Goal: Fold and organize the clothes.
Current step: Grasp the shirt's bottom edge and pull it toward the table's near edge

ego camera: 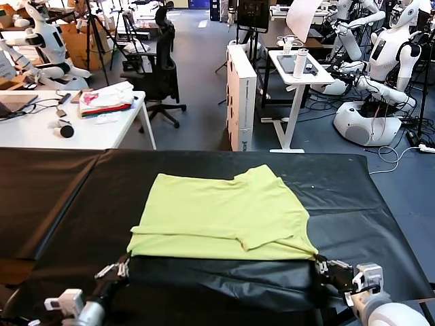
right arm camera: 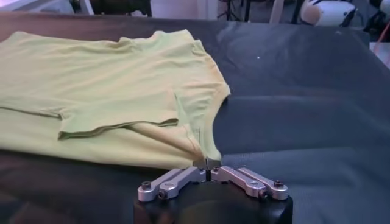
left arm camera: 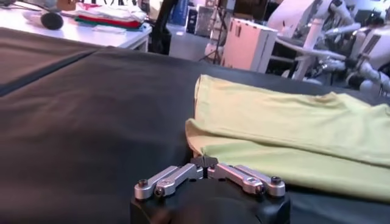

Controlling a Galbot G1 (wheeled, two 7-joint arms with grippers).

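The lime yellow-green T-shirt lies flat on the black table, folded over, with a sleeve on top; no print shows. My left gripper is shut at the shirt's near left corner, and its tips pinch the fabric edge. My right gripper is shut at the near right corner, where the hem runs down into its tips. Both corners are held a little above the table.
A white desk with a white-and-pink cloth pile stands beyond the table at the left. An office chair, a white box and other robots stand behind. Black table surface lies on all sides of the shirt.
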